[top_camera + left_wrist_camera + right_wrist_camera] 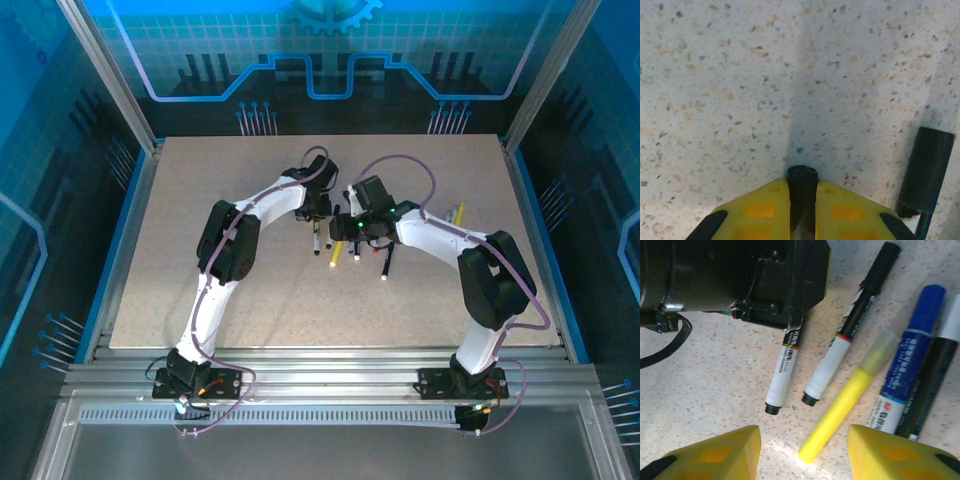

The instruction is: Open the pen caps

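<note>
Left wrist view: a black pen cap [802, 176] is clamped tight between the yellow fingers [765, 212] of the left gripper [802, 187]. Its rounded end pokes out past the fingertips, above the speckled table [715, 75]. A second black cap [928, 167] lies just to the right on the tabletop, clear of the fingers and fitted on its pen.

From the right wrist, the clamped pen's white barrel [782, 370] runs out of the left gripper's black body, with its butt end toward the camera. Beside it lies the neighbouring white pen [826, 369], its black cap on the far end. To the right lie a yellow highlighter [837, 412] under a translucent cap [881, 347], then a blue marker [897, 382] with its blue cap [929, 302] on. A dark pen [930, 385] lies against the marker at the frame's edge. All five point roughly the same way, close together. The right gripper [802, 436] hangs over their near ends with its yellow fingers spread wide and nothing between them.

The top external view shows the left arm [230, 240] and right arm [485, 270] reaching inward to meet over the middle of the table, with the pens clustered below the two wrists.
</note>
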